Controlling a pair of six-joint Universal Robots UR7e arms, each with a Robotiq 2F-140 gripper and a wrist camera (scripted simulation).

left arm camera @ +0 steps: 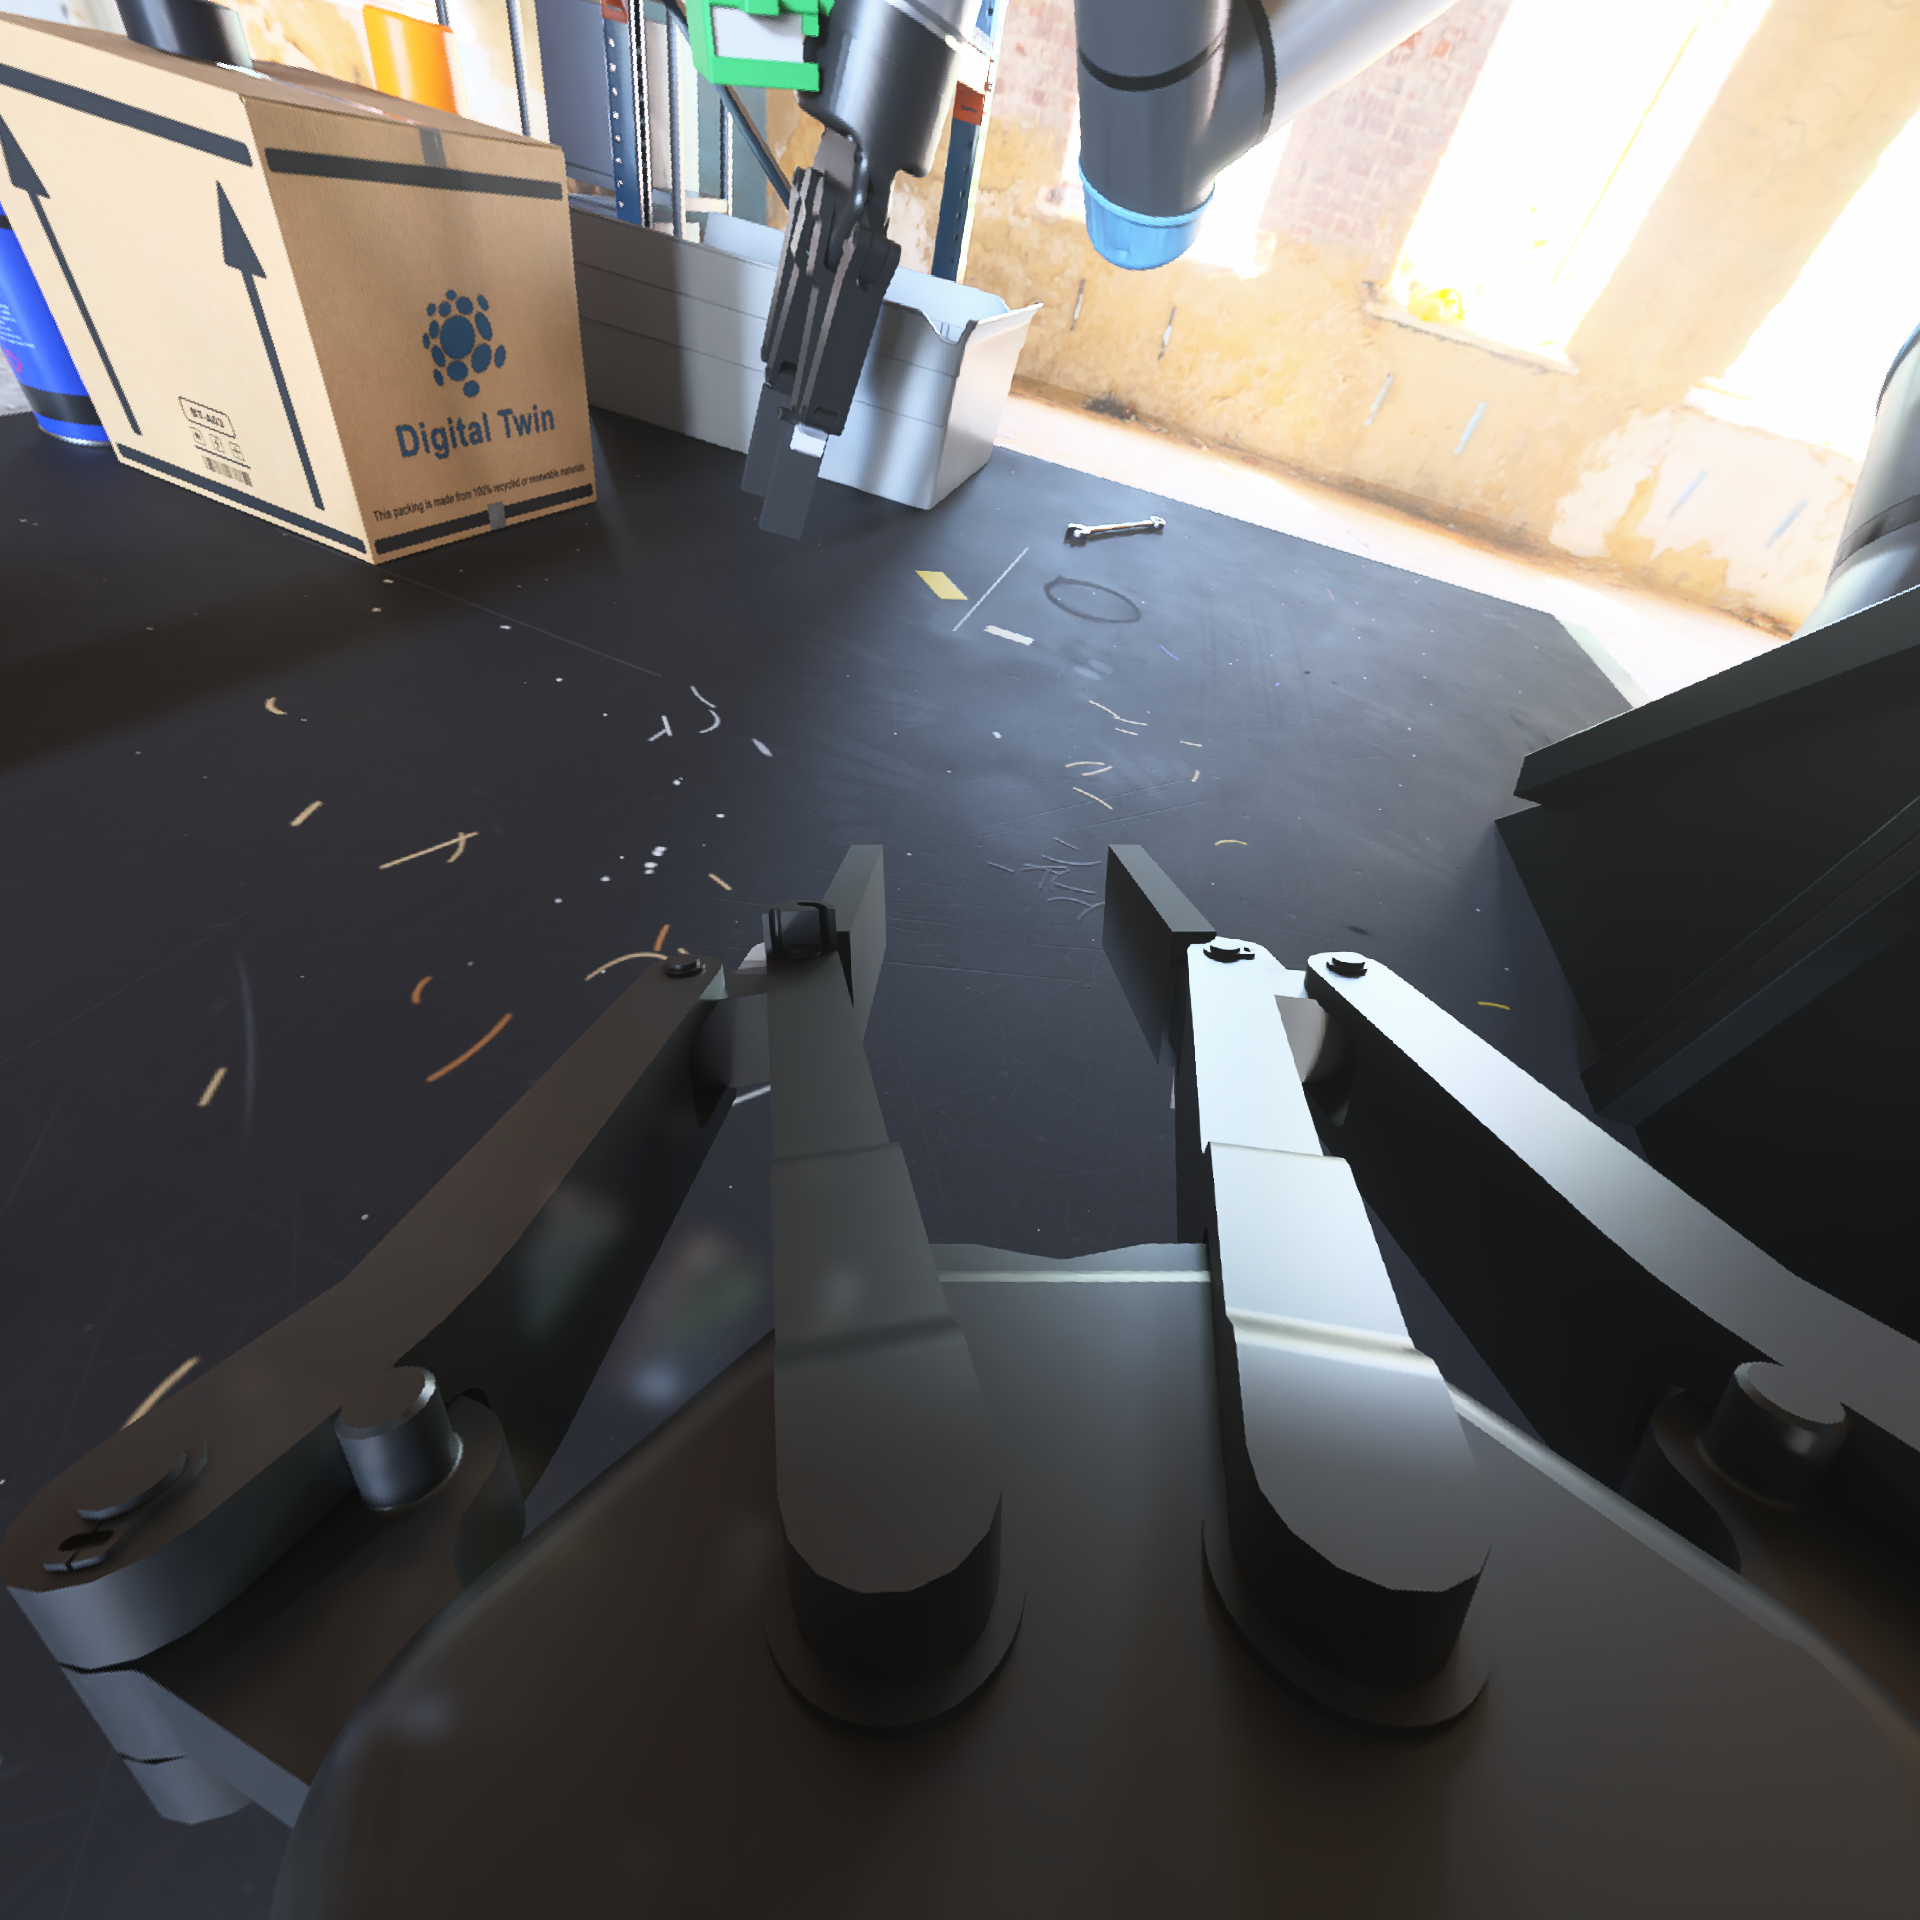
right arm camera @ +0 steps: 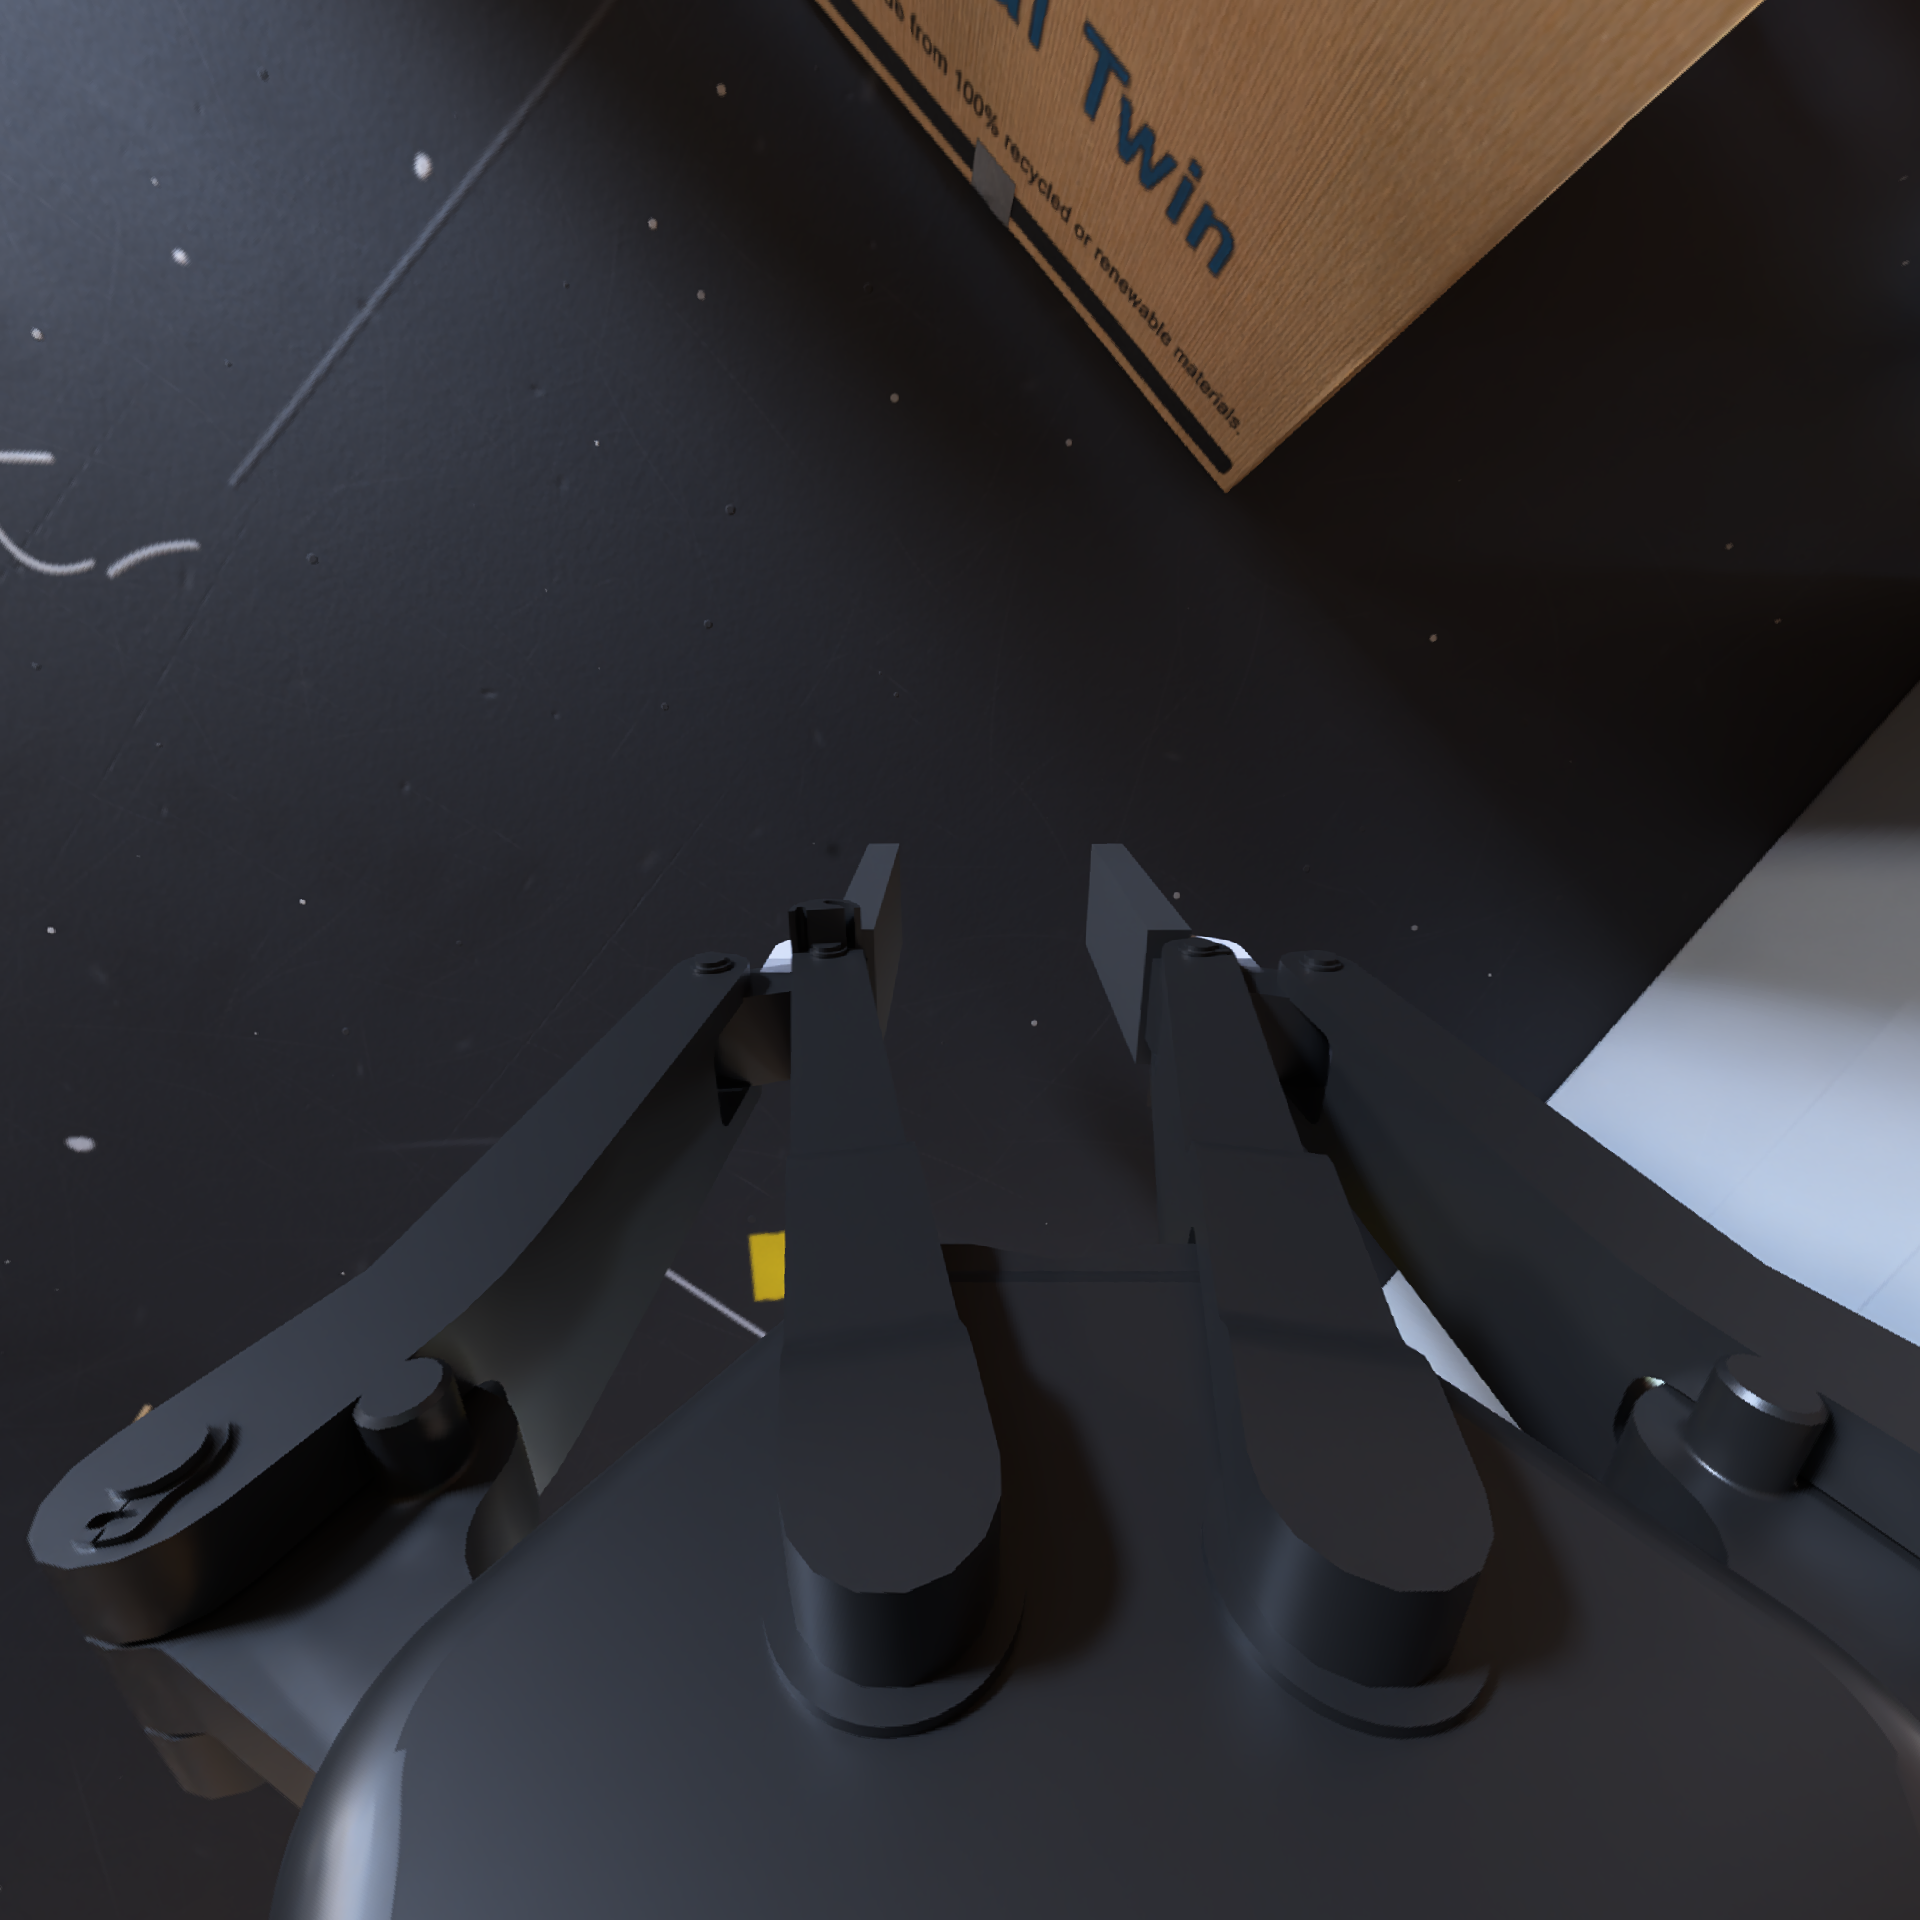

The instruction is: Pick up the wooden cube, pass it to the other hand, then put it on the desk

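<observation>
- The left gripper (left arm camera: 992,904) hangs low over the dark tabletop (left arm camera: 727,644), its fingers (left arm camera: 862,894) parted with nothing between them; I judge it is waiting for something to reach for.
- The right gripper (right arm camera: 992,904) points nearly straight down, fingers likewise apart and empty. From the left wrist view it hangs at 12 o'clock, in front of a grey bin (left arm camera: 935,416).
- The cube shows in neither view, so I cannot tell where it is.
- A cardboard box (left arm camera: 343,312) stands at 10 o'clock and a small wrench (left arm camera: 1114,529) lies at 1 o'clock, both well apart from the left gripper, likely just clutter.
</observation>
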